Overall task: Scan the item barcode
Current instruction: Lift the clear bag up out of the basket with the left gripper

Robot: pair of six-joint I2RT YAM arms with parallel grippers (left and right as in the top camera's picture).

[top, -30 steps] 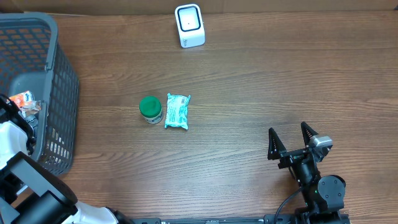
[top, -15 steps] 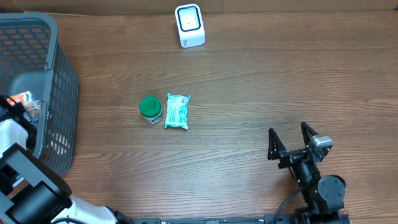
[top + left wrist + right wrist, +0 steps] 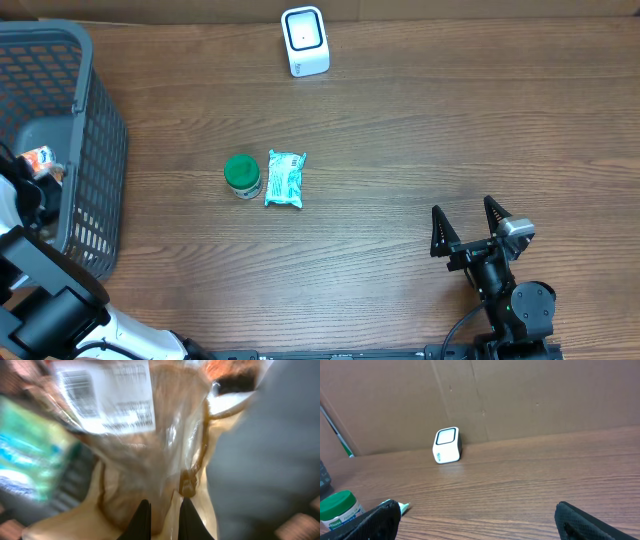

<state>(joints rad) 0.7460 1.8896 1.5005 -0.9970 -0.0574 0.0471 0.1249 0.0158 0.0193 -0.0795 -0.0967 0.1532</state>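
- Left gripper point(image 3: 161, 516), down in the basket point(image 3: 102, 150) at the left edge of the table point(image 3: 430, 130), was clamped on a clear labelled packet point(image 3: 150, 440).
- Right gripper point(image 3: 467, 222) sat wide open, empty, by the front edge.
- Scanner point(image 3: 304, 41) stood at the far edge; green-lidded jar point(image 3: 241, 173) and teal pouch point(image 3: 285, 179) mid-table.

Wood table point(image 3: 420, 130), grained, with a soft sheen. The basket point(image 3: 95, 130) is grey matt plastic mesh. The scanner point(image 3: 304, 41) is smooth, glossy white plastic. Green lid point(image 3: 241, 172), smooth plastic; teal packet point(image 3: 285, 179), crinkly film. Clear wrapper point(image 3: 165, 435), shiny and creased, with a white paper label point(image 3: 107, 395).
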